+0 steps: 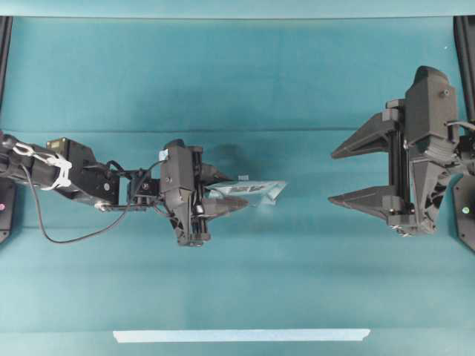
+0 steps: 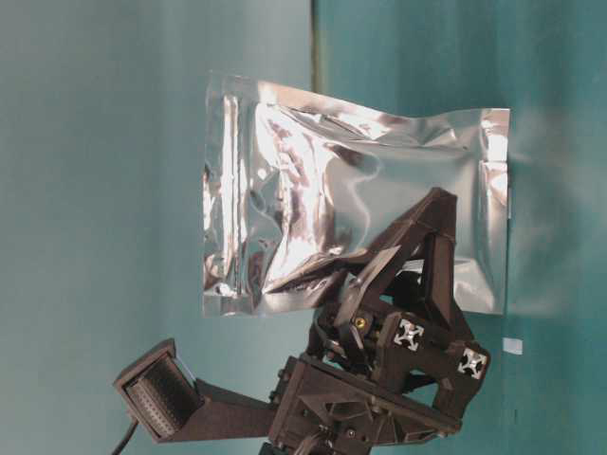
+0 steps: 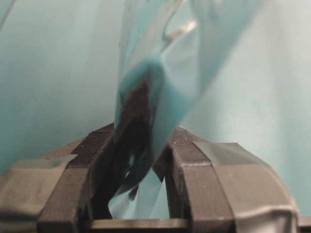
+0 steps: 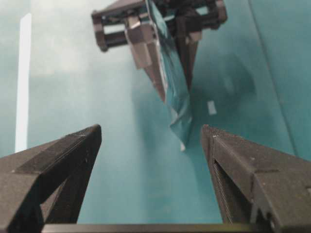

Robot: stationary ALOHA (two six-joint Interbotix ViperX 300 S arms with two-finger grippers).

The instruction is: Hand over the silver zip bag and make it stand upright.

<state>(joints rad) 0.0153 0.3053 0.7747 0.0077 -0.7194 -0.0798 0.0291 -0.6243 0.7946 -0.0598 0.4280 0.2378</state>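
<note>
I log: teal table [image 1: 237, 81], pale tape strip [image 1: 241, 335] at 6 o'clock; left gripper [image 1: 223, 199] pinching silver zip bag [image 1: 256, 190]; right gripper [image 1: 356, 174] spread, 3 o'clock.

Left gripper [image 4: 167, 73] pinches silver zip bag [image 4: 174, 82]; right fingers [image 4: 63, 160] spread.

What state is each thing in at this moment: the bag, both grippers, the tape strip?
silver zip bag: standing on the table, edge-on to the overhead camera, pinched at one end.
left gripper: shut on the bag.
right gripper: open wide, facing the bag, apart from it.
pale tape strip: lying flat along the table's near edge, untouched.
</note>
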